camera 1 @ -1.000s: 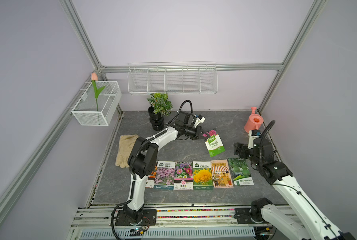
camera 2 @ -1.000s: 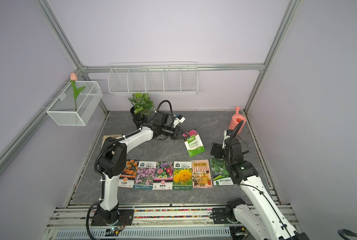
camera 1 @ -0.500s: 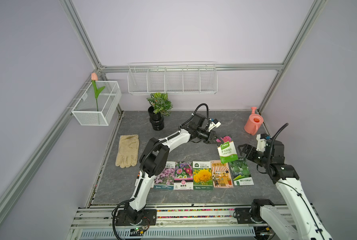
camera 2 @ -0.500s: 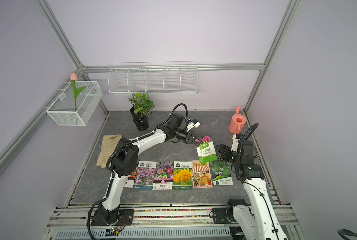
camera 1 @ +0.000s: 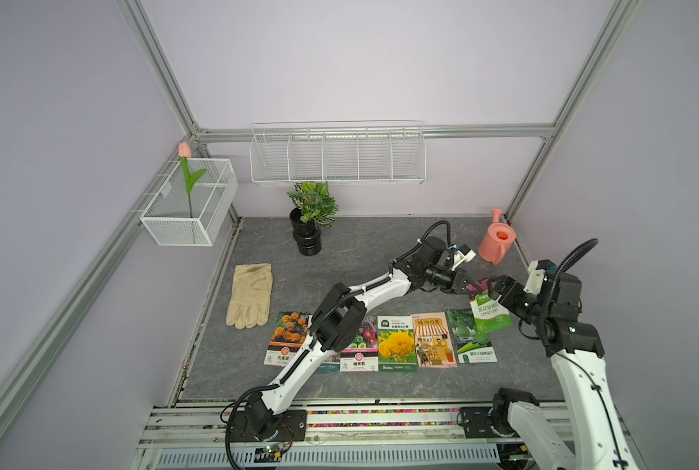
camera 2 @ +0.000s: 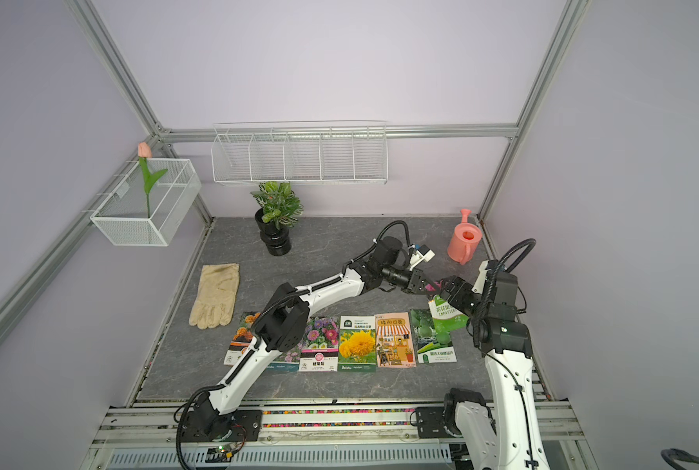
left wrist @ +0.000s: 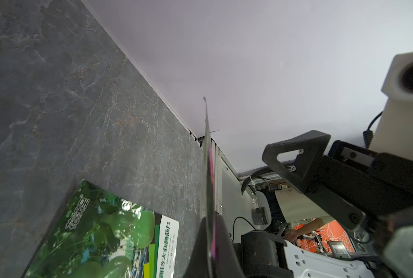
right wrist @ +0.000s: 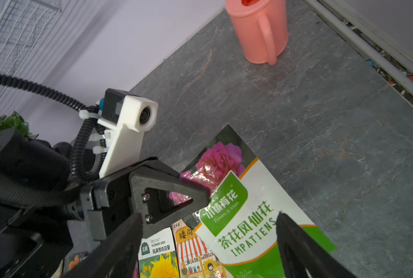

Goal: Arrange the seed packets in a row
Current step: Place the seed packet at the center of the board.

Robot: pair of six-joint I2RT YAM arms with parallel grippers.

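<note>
Grey slate table (camera 1: pixel 360 260) under lavender walls (camera 1: pixel 339 61), and both my arms are crowded at its right end. My left pincer (camera 1: pixel 464 287) is clenched on the flower corner of the pink packet (camera 1: pixel 488 315). The left wrist view shows that packet edge-on, pinched flat. It hangs in the air from that one corner, tilted, with its printed half drooping toward my right pincer (camera 1: pixel 491 289). That pincer is spread wide, with a finger on either side of the packet's lower half, and it grips nothing. Whether a finger brushes the foil I cannot tell.

I judge this a handover. My left arm is stretched far across, so the right arm, working on its own side, is better placed to lay the packet down.

Below both pincers lies the row (camera 1: pixel 396 344): six packets face up and edge to edge, as far as I can count past my own left arm, which covers part of two. The gourd packet (camera 1: pixel 468 342) ends the row. It sits directly beneath the hanging packet, which partly covers it in both top views. The free spot, I judge, is just past the gourd packet, on my right pincer's side.

The can (camera 1: pixel 496 242) stands behind my right pincer, well apart. The glove (camera 1: pixel 250 295) lies far beyond my left elbow.
</note>
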